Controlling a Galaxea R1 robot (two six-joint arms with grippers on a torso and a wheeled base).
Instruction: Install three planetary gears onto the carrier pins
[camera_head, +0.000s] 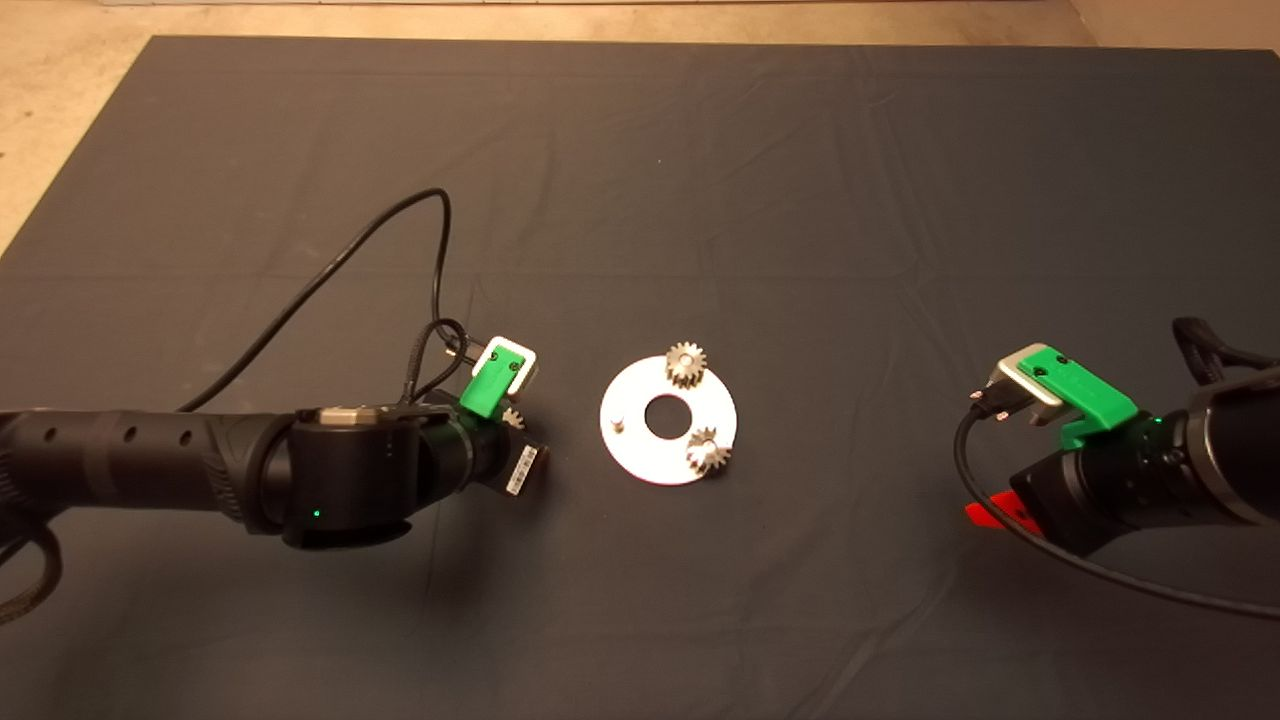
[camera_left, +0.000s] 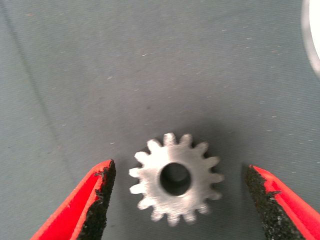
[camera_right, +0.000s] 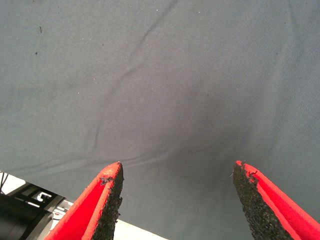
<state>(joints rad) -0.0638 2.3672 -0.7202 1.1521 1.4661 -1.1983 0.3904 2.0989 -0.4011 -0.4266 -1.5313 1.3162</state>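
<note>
Left gripper is hovering wide open, holding nothing, straddling the last gear lying flat on the mat, to grab it for the bare pin; right gripper is idling open.

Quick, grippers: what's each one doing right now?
Left gripper: open, fingers straddling the loose third gear on the mat, not gripping it.
Right gripper: open, holding nothing, over bare mat.

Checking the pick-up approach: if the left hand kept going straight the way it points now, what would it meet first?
Most likely the loose gear lying flat on the mat: it sits between the open fingers of the left hand, neither pad touching. How far above it the hand is, I can't judge.
</note>
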